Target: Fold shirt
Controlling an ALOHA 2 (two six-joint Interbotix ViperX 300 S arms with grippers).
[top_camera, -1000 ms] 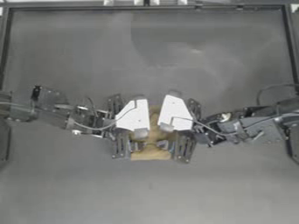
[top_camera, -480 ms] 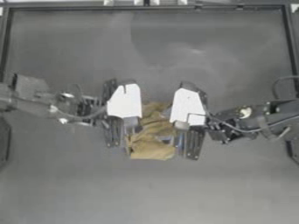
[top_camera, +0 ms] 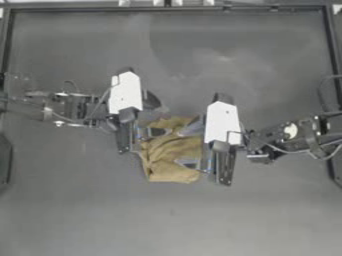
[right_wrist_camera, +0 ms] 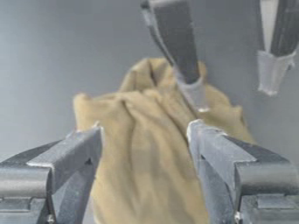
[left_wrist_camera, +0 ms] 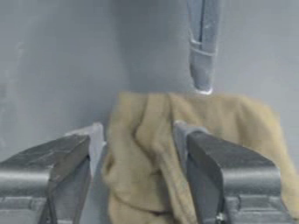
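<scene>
We see the shirt (top_camera: 170, 152) in mustard tan, with faint darker shading along its creases and no clear pattern. Beside the shirt, the left gripper (top_camera: 133, 134) and the right gripper (top_camera: 215, 167) show dark grey metal jaws under white housings. Around the shirt, the table (top_camera: 187, 60) is plain dull grey.

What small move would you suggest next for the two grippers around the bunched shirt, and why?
Probably close the left gripper on the fold between its open jaws. The shirt lies crumpled in a heap on the table, and the right gripper, also open, straddles its other side, so neither holds cloth yet for spreading it flat.
</scene>
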